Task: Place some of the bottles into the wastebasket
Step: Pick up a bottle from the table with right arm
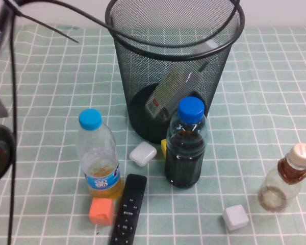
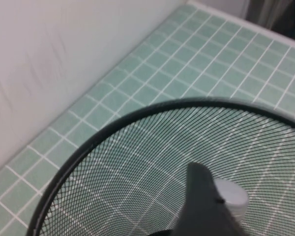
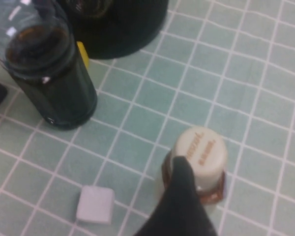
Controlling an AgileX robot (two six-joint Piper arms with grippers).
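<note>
The black wire-mesh wastebasket [image 1: 143, 76] stands at the back middle. The white-capped bottle with the green label [image 1: 171, 92] leans inside it, cap up [image 1: 209, 47]. The small squat cream-capped bottle [image 1: 288, 178] stands upright at the right front. Only part of my left gripper shows, at the left edge of the high view. In the left wrist view my left gripper [image 2: 246, 196] hangs over the wastebasket rim [image 2: 137, 115], open, one finger [image 2: 201, 201] beside the white cap [image 2: 232, 196]. In the right wrist view my right gripper [image 3: 226, 172] is above the small bottle [image 3: 201, 152], open and empty.
A dark-blue-capped bottle of dark liquid [image 1: 185, 145] stands just in front of the wastebasket. A light-blue-capped bottle of orange liquid [image 1: 98, 158] stands at the left. A black remote [image 1: 128, 209], an orange cube [image 1: 101, 211], two white cubes [image 1: 143, 153] [image 1: 235, 217] lie in front.
</note>
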